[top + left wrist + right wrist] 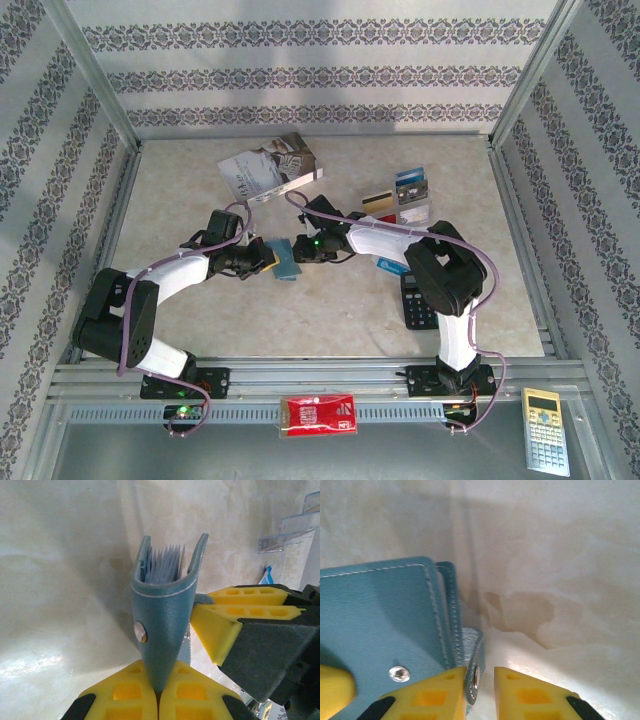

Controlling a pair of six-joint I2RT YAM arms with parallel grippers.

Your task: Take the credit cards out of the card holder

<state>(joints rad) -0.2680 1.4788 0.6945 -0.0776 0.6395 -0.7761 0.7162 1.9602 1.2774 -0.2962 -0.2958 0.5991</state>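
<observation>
Card holder (162,625): held off the surface (200,180) near its middle, between the two arms in the top view. The left fingers (137,690) are clamped on the middle of one long edge. Its long axis runs across them. The far edge flares open, and thin blue-grey leaves (165,565) show edge-on in the mouth. Whether these are cards or pocket walls cannot be told.

A short closure tab (474,672) with a metal snap juts from the holder's open edge. In the right wrist view it lies in the narrow gap between the right fingers (445,690), against the inner face of one. The other stands just clear, so the pair is slightly apart and no firm grip is evident.

Judgement: the coming move turns on this side-on relation. The right fingers meet the holder across its long axis, at the tab, on the open side. The cards would be reached from the flared edge, which faces away from the left fingers. Only the right arm is free to go there.

Risk: pulling on the tab could twist the holder in the left clamp.
</observation>
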